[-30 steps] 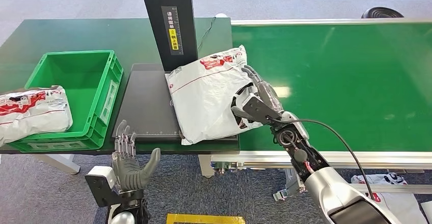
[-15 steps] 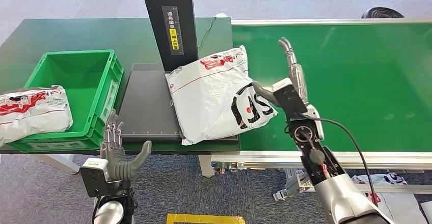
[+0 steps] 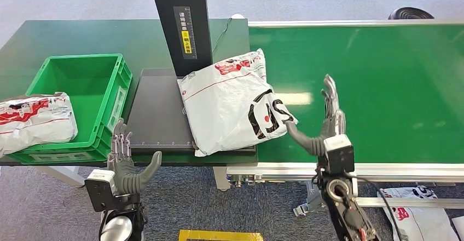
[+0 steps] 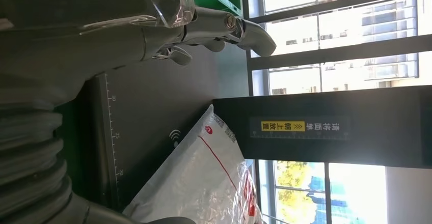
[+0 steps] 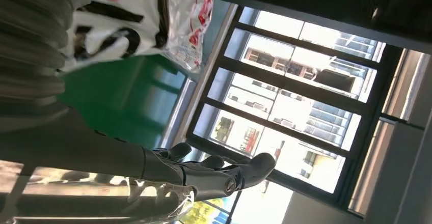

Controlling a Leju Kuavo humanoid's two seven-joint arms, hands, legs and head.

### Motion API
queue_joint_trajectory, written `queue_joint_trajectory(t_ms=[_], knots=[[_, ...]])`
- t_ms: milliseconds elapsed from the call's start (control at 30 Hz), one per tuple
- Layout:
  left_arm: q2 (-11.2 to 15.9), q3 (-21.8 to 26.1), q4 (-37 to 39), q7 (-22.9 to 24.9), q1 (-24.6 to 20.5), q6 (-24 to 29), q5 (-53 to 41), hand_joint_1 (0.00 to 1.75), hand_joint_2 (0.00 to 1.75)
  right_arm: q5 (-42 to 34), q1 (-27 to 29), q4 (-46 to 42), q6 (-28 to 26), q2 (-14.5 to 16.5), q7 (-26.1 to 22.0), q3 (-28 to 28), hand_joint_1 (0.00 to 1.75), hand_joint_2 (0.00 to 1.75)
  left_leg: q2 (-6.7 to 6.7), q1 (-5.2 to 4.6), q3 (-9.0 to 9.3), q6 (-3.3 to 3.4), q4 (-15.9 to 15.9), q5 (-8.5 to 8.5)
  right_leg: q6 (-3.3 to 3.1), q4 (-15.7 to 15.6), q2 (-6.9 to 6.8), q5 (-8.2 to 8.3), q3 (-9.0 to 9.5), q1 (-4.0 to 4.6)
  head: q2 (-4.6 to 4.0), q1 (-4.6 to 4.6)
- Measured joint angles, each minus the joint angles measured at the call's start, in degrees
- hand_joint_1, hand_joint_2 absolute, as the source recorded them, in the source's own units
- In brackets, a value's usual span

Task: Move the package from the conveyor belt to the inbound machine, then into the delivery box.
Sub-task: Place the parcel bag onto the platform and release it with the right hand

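A white plastic package (image 3: 230, 101) with red and black print lies across the right part of the black inbound machine plate (image 3: 158, 109) and laps onto the green conveyor belt (image 3: 372, 87). It shows again in the wrist views (image 4: 204, 183) (image 5: 137, 15). My right hand (image 3: 325, 123) stands open to the right of the package, fingers pointing up, thumb toward the bag but apart from it. My left hand (image 3: 128, 161) is open and low at the table's front edge, below the plate. The green delivery box (image 3: 82, 107) stands left of the plate.
The scanner's black post (image 3: 183, 24) rises behind the plate. A second white package (image 3: 33, 120) rests over the box's left front rim. Another bag (image 3: 421, 213) lies on the floor at the lower right. The belt to the right is bare.
My right hand has let go of the package and pulled back toward me and to the right, fingers spread. The package stays put. My left hand has moved slightly left.
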Motion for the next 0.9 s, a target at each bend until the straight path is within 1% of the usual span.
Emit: queue_joint_trajectory(t_ms=[100, 200, 300, 433, 533, 667, 800, 900], knots=[[0.0, 0.0, 0.0, 0.0, 0.1, 0.7, 0.1, 0.00, 1.75, -3.8, 6.1, -3.2, -0.3, 3.4, -0.3, 0.5, 0.00, 1.75, -0.01, 0.00, 0.00, -0.01, 0.0, -0.01, 0.01, 0.0, 0.00, -0.04, 0.00, 0.00, 0.00, 0.00], [0.0, -0.2, 0.0, 0.0, 0.5, 1.1, 0.1, 0.00, 1.75, -7.3, 10.7, -5.4, 0.0, 7.2, -0.4, 0.9, 0.00, 1.75, 0.01, 0.01, 0.02, -0.02, 0.0, -0.01, 0.00, 0.0, 0.01, -0.06, 0.00, 0.00, 0.00, 0.00], [0.0, -0.3, 0.0, 0.2, 0.9, 1.3, 0.0, 0.00, 1.75, -7.9, 13.6, -6.1, 0.4, 10.7, -0.4, 0.9, 0.00, 1.75, 0.03, 0.00, 0.04, -0.02, 0.0, -0.01, 0.00, 0.0, 0.01, -0.07, 0.00, 0.00, 0.00, 0.01], [0.0, -0.3, -0.3, 1.0, 1.7, 1.3, -0.4, 0.00, 1.75, -8.7, 16.4, -6.3, 4.3, 13.7, -0.5, 0.7, 0.00, 1.75, 0.04, -0.01, 0.05, -0.02, 0.0, -0.01, 0.00, 0.0, 0.01, -0.07, 0.01, -0.01, 0.00, 0.02], [-0.2, -0.2, -0.8, 1.4, 2.4, 1.1, -0.7, 0.00, 1.75, -8.7, 17.8, -6.6, 6.6, 15.3, -0.5, 0.7, 0.00, 1.75, 0.03, -0.01, 0.05, -0.02, 0.0, -0.01, 0.00, 0.0, 0.01, -0.07, 0.01, -0.01, 0.00, 0.02], [-0.6, -0.2, -1.3, 2.3, 3.5, 0.7, -0.8, 0.00, 1.75, -8.8, 19.1, -6.6, 7.6, 16.9, -0.5, 0.9, 0.00, 1.75, 0.04, -0.01, 0.04, -0.02, 0.0, -0.02, 0.00, 0.0, 0.01, -0.08, 0.01, -0.01, 0.00, 0.01], [-0.5, -0.1, -2.1, 4.1, 4.2, -1.2, -1.6, 0.00, 1.75, -8.8, 19.4, -6.6, 7.8, 17.3, -0.5, 1.1, 0.00, 1.75, 0.03, -0.01, 0.04, -0.02, 0.0, -0.01, 0.00, 0.0, 0.01, -0.08, 0.02, -0.01, 0.00, 0.02], [0.2, 0.2, -2.9, 5.2, 4.2, -2.3, -3.6, 0.00, 1.75, -8.7, 19.4, -6.6, 7.9, 17.4, -0.5, 1.2, 0.00, 1.75, 0.03, -0.01, 0.06, -0.02, 0.0, 0.00, 0.00, 0.0, 0.01, -0.07, 0.03, -0.01, 0.00, 0.02]])
